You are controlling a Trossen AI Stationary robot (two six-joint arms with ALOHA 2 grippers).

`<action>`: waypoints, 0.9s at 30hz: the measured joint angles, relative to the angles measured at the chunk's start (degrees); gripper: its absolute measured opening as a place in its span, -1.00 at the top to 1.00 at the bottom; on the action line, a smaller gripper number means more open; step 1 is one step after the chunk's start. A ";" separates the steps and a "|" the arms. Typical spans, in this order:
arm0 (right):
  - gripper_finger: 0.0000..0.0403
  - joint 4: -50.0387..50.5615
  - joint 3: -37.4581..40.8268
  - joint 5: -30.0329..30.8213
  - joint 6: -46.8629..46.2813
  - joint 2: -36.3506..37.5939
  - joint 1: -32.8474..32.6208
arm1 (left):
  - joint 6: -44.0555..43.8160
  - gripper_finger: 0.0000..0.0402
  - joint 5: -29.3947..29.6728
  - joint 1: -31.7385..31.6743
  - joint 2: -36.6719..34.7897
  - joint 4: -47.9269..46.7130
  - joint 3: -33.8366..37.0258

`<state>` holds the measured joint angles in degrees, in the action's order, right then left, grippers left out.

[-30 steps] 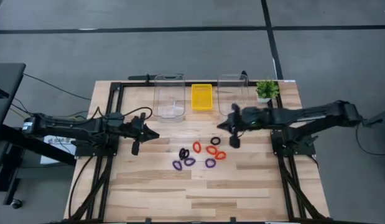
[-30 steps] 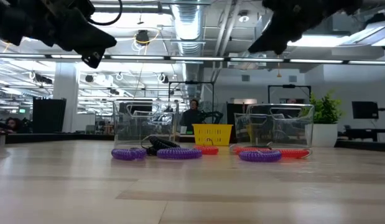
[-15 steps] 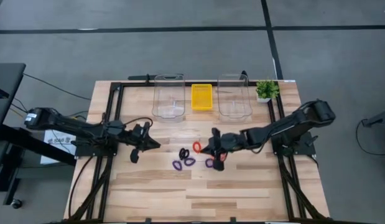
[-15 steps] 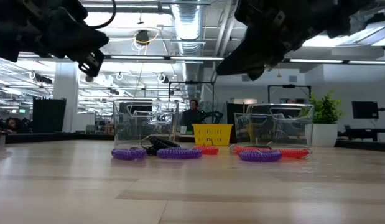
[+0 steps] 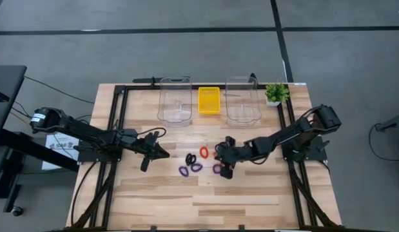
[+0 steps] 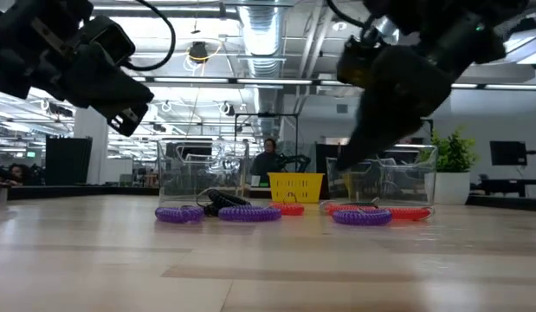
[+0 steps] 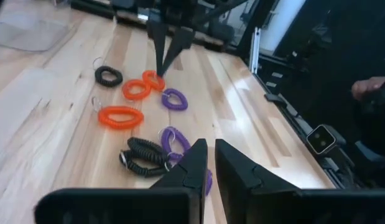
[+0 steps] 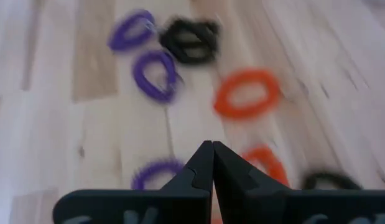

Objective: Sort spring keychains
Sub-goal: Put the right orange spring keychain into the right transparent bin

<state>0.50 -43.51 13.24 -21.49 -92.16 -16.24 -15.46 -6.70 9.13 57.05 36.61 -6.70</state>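
Dark left pincer (image 5: 162,154) hovers over the wooden surface (image 5: 154,193), left of the spring keychains (image 5: 205,161); its fingers are nearly pressed together with a thin gap, pinching nothing. The keychains lie in a loose cluster at mid-surface: purple ones (image 5: 184,171) at the left and near edge, two overlapping black ones (image 5: 191,158) beside them, orange-red ones (image 5: 204,152) toward the right, another black one (image 7: 108,76) farthest out in the left wrist view. Right pincer (image 5: 226,169) is down at the cluster's right end, tips pressed together, just beside an orange-red coil (image 7: 152,79) and a purple one (image 7: 175,98); no coil is seen between its fingers. Behind the cluster stand two clear bins (image 5: 175,100) with a yellow tray (image 5: 209,100) between them, and a small plant (image 5: 275,93) to the right.
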 joint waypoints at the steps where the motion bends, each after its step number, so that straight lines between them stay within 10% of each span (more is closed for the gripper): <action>1: 1.00 2.79 0.00 1.05 -1.71 1.02 -0.57 | 0.01 0.85 0.00 0.00 0.22 0.36 0.00; 27: 0.90 14.34 -0.13 0.12 -4.01 1.42 -5.10 | 5.01 0.85 0.00 0.94 0.38 1.65 -0.07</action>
<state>14.84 -43.64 13.36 -25.50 -90.74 -21.34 -10.46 -6.70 10.07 57.43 38.26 -6.76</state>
